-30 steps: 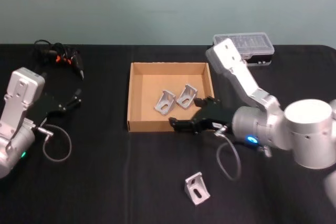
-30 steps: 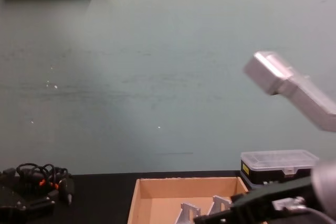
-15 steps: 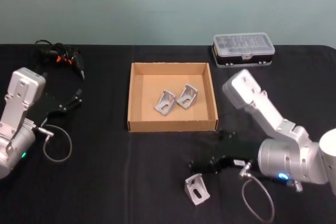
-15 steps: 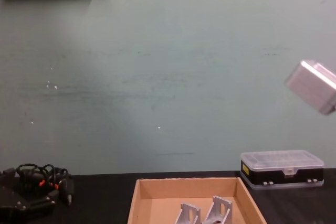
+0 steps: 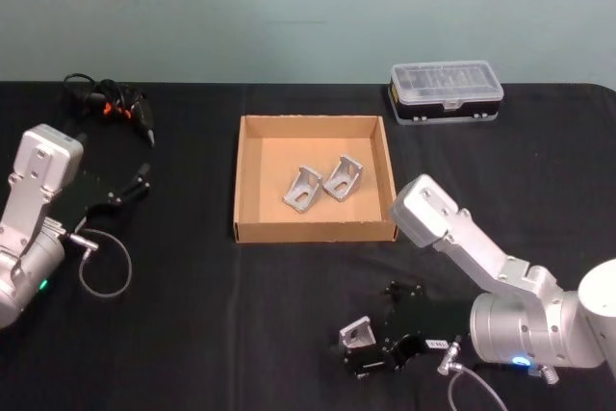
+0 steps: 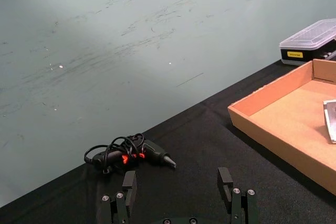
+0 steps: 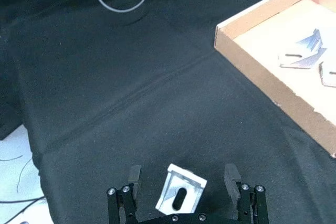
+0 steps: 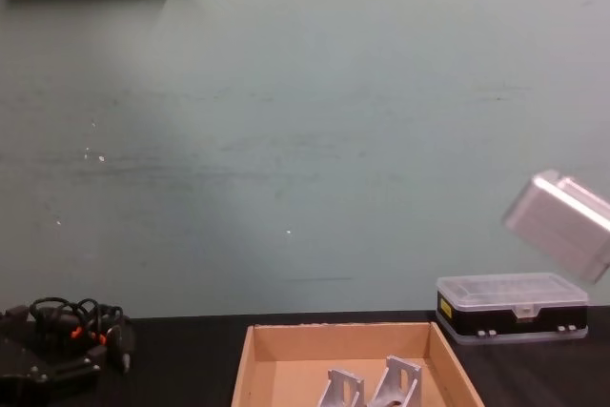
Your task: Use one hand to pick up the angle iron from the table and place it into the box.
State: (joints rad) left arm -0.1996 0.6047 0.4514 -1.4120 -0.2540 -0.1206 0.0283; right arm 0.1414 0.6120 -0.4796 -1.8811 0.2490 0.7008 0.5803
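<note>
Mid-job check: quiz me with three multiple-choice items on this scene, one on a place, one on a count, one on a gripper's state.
1. Where is the loose angle iron? A on the plastic case; B on the table, between the fingers of the right gripper; C among the cables.
2. How many angle irons lie in the box? A none; B two; C four.
3. The right gripper is: A open; B shut on the angle iron; C shut on nothing.
Key: 1 B, a finger stands on each side of it. 2 B, both rest on its floor. 3 A, its fingers stand apart, clear of the metal.
The left gripper sits parked, open, at the table's left.
</note>
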